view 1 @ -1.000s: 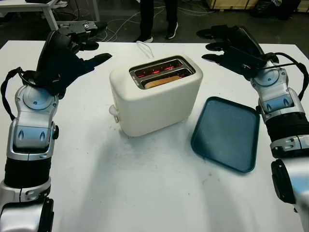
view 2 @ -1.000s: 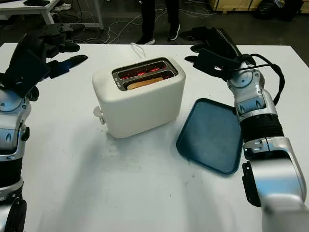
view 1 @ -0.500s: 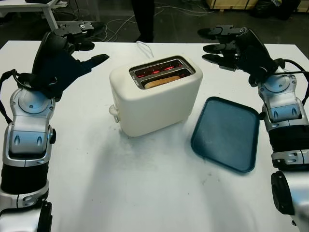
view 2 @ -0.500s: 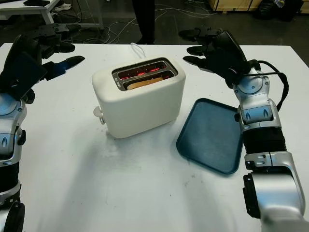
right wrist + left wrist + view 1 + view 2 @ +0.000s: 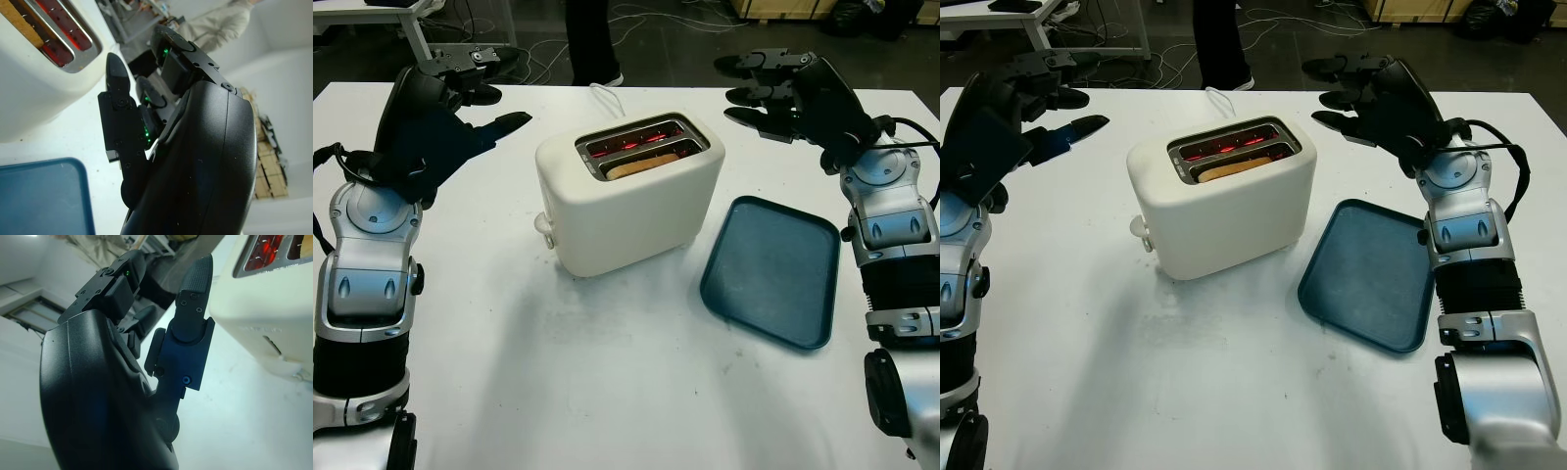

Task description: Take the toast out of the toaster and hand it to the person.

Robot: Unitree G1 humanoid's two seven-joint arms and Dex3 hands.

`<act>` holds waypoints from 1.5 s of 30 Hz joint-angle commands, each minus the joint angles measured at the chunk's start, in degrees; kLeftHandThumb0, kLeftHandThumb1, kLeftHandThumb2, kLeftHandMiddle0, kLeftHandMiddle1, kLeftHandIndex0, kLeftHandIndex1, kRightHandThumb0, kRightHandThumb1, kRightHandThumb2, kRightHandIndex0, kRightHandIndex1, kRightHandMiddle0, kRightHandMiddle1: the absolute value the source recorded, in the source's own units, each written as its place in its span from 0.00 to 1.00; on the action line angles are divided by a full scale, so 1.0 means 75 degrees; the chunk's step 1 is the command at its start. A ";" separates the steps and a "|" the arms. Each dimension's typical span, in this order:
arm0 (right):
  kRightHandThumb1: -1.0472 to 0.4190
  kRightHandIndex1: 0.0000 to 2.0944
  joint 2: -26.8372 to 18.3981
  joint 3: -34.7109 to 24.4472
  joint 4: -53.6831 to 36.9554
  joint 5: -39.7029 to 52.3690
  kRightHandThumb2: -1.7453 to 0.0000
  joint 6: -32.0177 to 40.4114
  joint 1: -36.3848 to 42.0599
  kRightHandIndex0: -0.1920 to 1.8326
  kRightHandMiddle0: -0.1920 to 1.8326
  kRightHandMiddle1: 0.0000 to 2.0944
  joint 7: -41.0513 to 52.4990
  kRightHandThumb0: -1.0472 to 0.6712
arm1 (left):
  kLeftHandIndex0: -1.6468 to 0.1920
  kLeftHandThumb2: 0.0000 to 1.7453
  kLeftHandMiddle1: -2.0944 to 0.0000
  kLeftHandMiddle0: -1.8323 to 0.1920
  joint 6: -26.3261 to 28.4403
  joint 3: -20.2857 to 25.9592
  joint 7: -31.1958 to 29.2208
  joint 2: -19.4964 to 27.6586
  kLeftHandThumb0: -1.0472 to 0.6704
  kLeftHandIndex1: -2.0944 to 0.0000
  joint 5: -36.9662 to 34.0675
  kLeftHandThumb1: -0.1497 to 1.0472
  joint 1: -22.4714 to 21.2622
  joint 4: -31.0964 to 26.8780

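Observation:
A cream two-slot toaster (image 5: 626, 191) stands mid-table, its slots glowing red inside. A brown slice of toast (image 5: 641, 164) sits low in the nearer slot; the far slot looks empty. My left hand (image 5: 475, 93) hovers open at the table's far left, well apart from the toaster. At the far right my right hand (image 5: 769, 93) is open too, raised above the table beyond the tray. A person's dark trouser legs (image 5: 590, 39) stand on the floor behind the table.
A dark blue tray (image 5: 771, 269) lies flat right of the toaster. The toaster's white cord (image 5: 605, 95) trails off the table's far edge. Another table (image 5: 401, 15) and loose cables are on the floor behind.
The person behind the table has stepped to the left. My right hand has turned and risen slightly; the left hand has barely shifted.

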 commanded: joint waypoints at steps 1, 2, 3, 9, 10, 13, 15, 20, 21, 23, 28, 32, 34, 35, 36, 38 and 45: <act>0.09 0.01 0.0028 -0.0041 -0.0187 0.0132 0.91 0.0164 0.0109 0.45 0.41 0.00 0.0076 0.47 | 0.58 0.05 0.56 0.80 -0.0122 0.0088 -0.0032 0.0017 0.26 0.96 -0.0067 0.89 0.0054 -0.0120; 0.09 0.01 0.0033 -0.0038 -0.0203 0.0150 0.91 0.0165 0.0111 0.45 0.42 0.00 0.0103 0.46 | 0.58 0.05 0.56 0.80 -0.0086 0.0089 -0.0037 0.0017 0.26 0.96 -0.0078 0.89 0.0054 -0.0147; 0.09 0.01 0.0033 -0.0032 -0.0198 0.0154 0.91 0.0122 0.0112 0.45 0.42 0.01 0.0115 0.46 | 0.58 0.04 0.56 0.80 -0.0099 0.0078 -0.0034 0.0035 0.26 0.96 -0.0061 0.89 0.0058 -0.0152; 0.09 0.02 0.0046 -0.0014 -0.0131 0.0125 0.92 -0.0019 0.0125 0.47 0.43 0.01 0.0112 0.46 | 0.58 0.05 0.56 0.80 -0.0153 0.0048 -0.0033 0.0043 0.27 0.96 -0.0050 0.89 0.0035 -0.0138; 0.09 0.02 0.0045 -0.0011 -0.0118 0.0117 0.93 -0.0040 0.0128 0.47 0.43 0.01 0.0106 0.46 | 0.58 0.05 0.56 0.80 -0.0152 0.0039 -0.0041 0.0054 0.27 0.96 -0.0040 0.89 0.0032 -0.0139; 0.09 0.02 0.0021 0.0017 -0.0173 0.0059 0.93 -0.0007 0.0144 0.47 0.43 0.01 0.0092 0.46 | 0.58 0.05 0.56 0.80 -0.0102 0.0052 -0.0048 0.0028 0.27 0.95 -0.0078 0.89 0.0017 -0.0141; 0.09 0.02 0.0028 0.0023 -0.0241 0.0046 0.93 0.0077 0.0151 0.47 0.43 0.01 0.0085 0.47 | 0.59 0.05 0.56 0.81 -0.0111 0.0059 -0.0052 0.0006 0.27 0.95 -0.0116 0.89 0.0005 -0.0122; 0.09 0.02 0.0014 0.0034 -0.0243 0.0033 0.93 0.0094 0.0150 0.48 0.43 0.01 0.0121 0.47 | 0.58 0.05 0.55 0.80 -0.0199 -0.0008 -0.0028 0.0047 0.27 0.95 -0.0035 0.89 -0.0022 -0.0066; 0.09 0.02 0.0014 0.0039 -0.0248 0.0024 0.93 0.0090 0.0154 0.48 0.43 0.01 0.0119 0.47 | 0.58 0.05 0.55 0.80 -0.0191 -0.0015 -0.0021 0.0041 0.27 0.95 -0.0023 0.89 -0.0031 -0.0065; 0.09 0.02 0.0028 0.0031 -0.0225 0.0033 0.93 0.0064 0.0156 0.48 0.43 0.01 0.0114 0.47 | 0.59 0.05 0.55 0.80 -0.0152 -0.0027 -0.0019 0.0035 0.27 0.95 -0.0010 0.89 -0.0048 -0.0083; 0.09 0.02 -0.0006 0.0064 -0.0228 -0.0051 0.93 -0.0006 0.0174 0.48 0.44 0.01 0.0098 0.46 | 0.59 0.06 0.55 0.81 -0.0081 -0.0052 -0.0025 0.0043 0.27 0.95 0.0017 0.89 -0.0062 -0.0130; 0.09 0.02 0.0009 0.0051 -0.0268 -0.0005 0.93 0.0126 0.0174 0.47 0.44 0.01 0.0105 0.46 | 0.59 0.06 0.55 0.81 -0.0060 -0.0043 -0.0019 0.0021 0.28 0.95 -0.0001 0.89 -0.0067 -0.0147; 0.09 0.02 0.0012 0.0047 -0.0262 0.0012 0.93 0.0094 0.0177 0.47 0.44 0.01 0.0109 0.47 | 0.59 0.06 0.55 0.80 -0.0070 -0.0046 -0.0027 0.0031 0.28 0.95 0.0002 0.89 -0.0071 -0.0135; 0.09 0.02 0.0008 0.0060 -0.0258 -0.0001 0.93 0.0081 0.0174 0.47 0.44 0.01 0.0110 0.47 | 0.59 0.06 0.55 0.81 -0.0050 -0.0037 -0.0035 0.0020 0.28 0.95 -0.0022 0.89 -0.0074 -0.0140; 0.09 0.02 0.0010 0.0068 -0.0262 -0.0009 0.93 0.0097 0.0171 0.48 0.44 0.01 0.0109 0.47 | 0.59 0.06 0.55 0.81 -0.0026 -0.0031 -0.0038 0.0017 0.28 0.95 -0.0032 0.89 -0.0074 -0.0151; 0.09 0.02 0.0004 0.0104 -0.0269 -0.0055 0.93 0.0133 0.0158 0.48 0.44 0.01 0.0103 0.47 | 0.59 0.06 0.55 0.81 0.0004 -0.0031 -0.0032 0.0015 0.29 0.95 -0.0027 0.89 -0.0070 -0.0162; 0.09 0.02 0.0036 0.0199 -0.0357 -0.0161 0.94 0.0367 0.0112 0.48 0.44 0.01 0.0044 0.42 | 0.59 0.05 0.55 0.81 -0.0031 -0.0011 -0.0052 0.0017 0.28 0.94 -0.0060 0.89 -0.0052 -0.0133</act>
